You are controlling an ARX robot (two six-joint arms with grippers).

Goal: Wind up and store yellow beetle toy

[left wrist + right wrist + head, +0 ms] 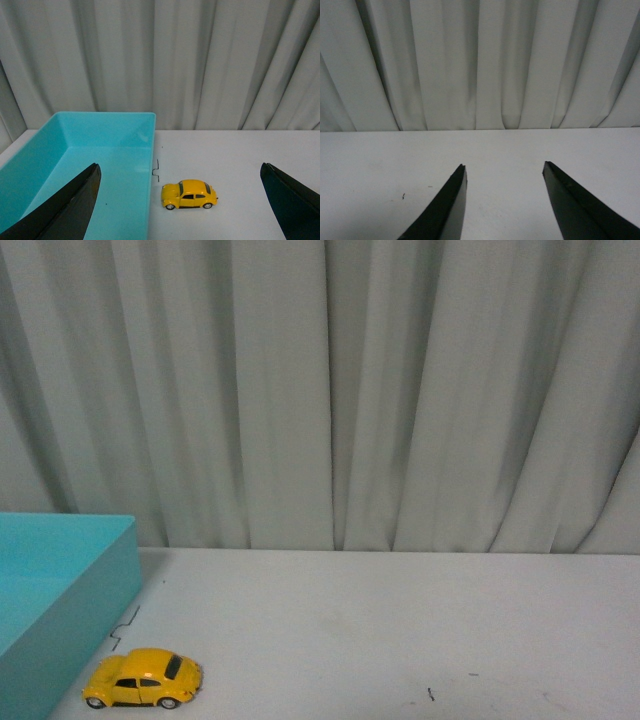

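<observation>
The yellow beetle toy [143,678] stands on its wheels on the white table, just right of the turquoise bin [70,580]. In the left wrist view the toy [189,194] sits ahead of my left gripper [180,167], between its wide-apart black fingers [75,205], close to the bin's wall [150,165]. My left gripper is open and empty. My right gripper [504,167] is open and empty over bare table; the toy does not show in its view. Neither gripper shows in the front view.
The bin is empty inside. A small bent wire mark [156,170] lies by the bin's corner. Grey curtains [330,390] hang behind the table's far edge. A few dark specks [430,694] mark the tabletop.
</observation>
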